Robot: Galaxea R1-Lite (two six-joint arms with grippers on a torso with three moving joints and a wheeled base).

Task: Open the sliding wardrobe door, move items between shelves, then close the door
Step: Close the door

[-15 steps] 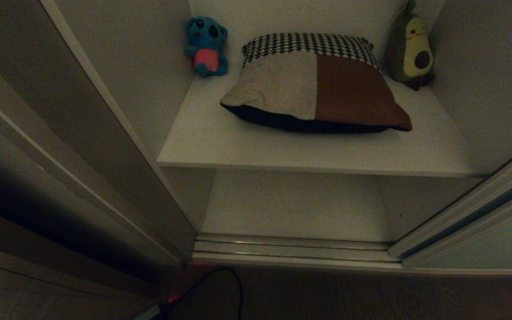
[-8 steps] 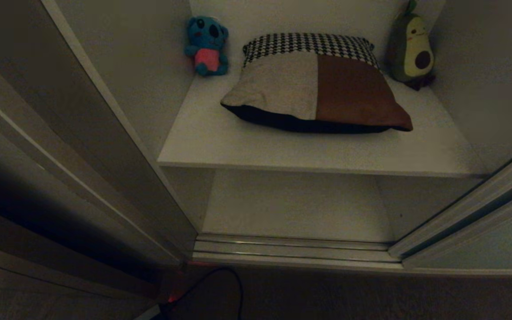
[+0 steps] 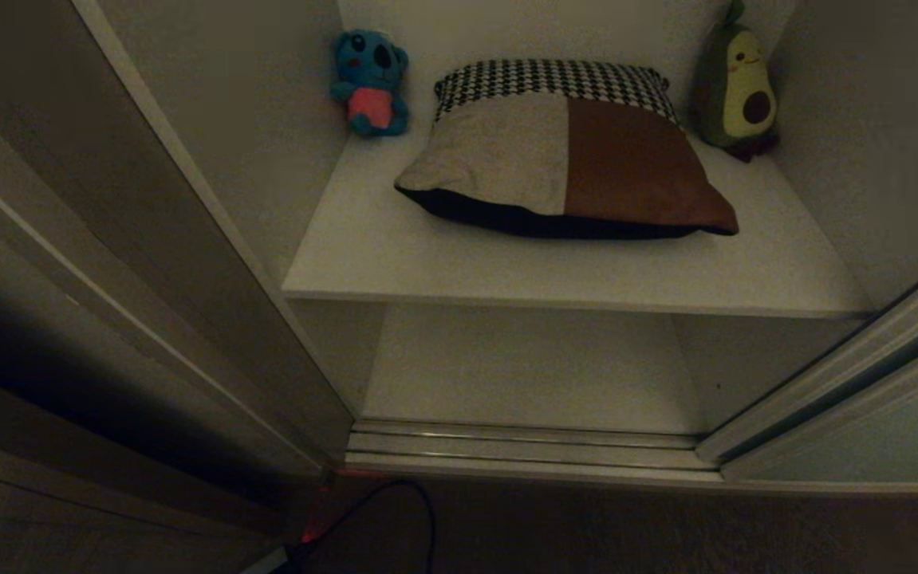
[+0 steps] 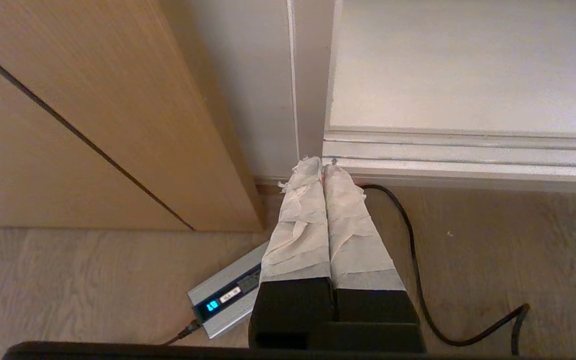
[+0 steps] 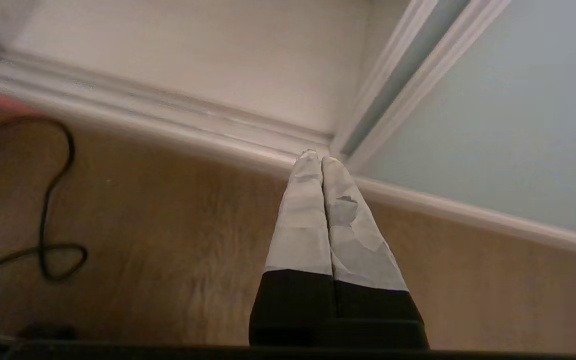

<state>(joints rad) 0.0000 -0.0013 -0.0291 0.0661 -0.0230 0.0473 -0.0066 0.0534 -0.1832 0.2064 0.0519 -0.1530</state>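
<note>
The wardrobe stands open. On the upper shelf (image 3: 443,263) lies the cushion (image 3: 562,155), with the teal koala plush (image 3: 371,80) at the back left and the avocado plush (image 3: 738,84) at the back right. The lower shelf (image 3: 530,367) holds nothing. The pale grey-green sliding door (image 3: 881,434) is slid to the right, also seen as the door (image 5: 498,110). Neither arm shows in the head view. My left gripper (image 4: 322,164) hangs shut and holds nothing above the floor by the track. My right gripper (image 5: 317,157) is shut, holding nothing, near the door's lower corner.
The ribbed metal floor track (image 3: 522,450) runs along the wardrobe's foot. A silver power unit (image 4: 222,300) and a black cable (image 4: 413,240) lie on the wooden floor. Brown wooden panelling (image 4: 82,115) stands to the left of the opening.
Nothing in the head view has moved; the items and the door stand as before.
</note>
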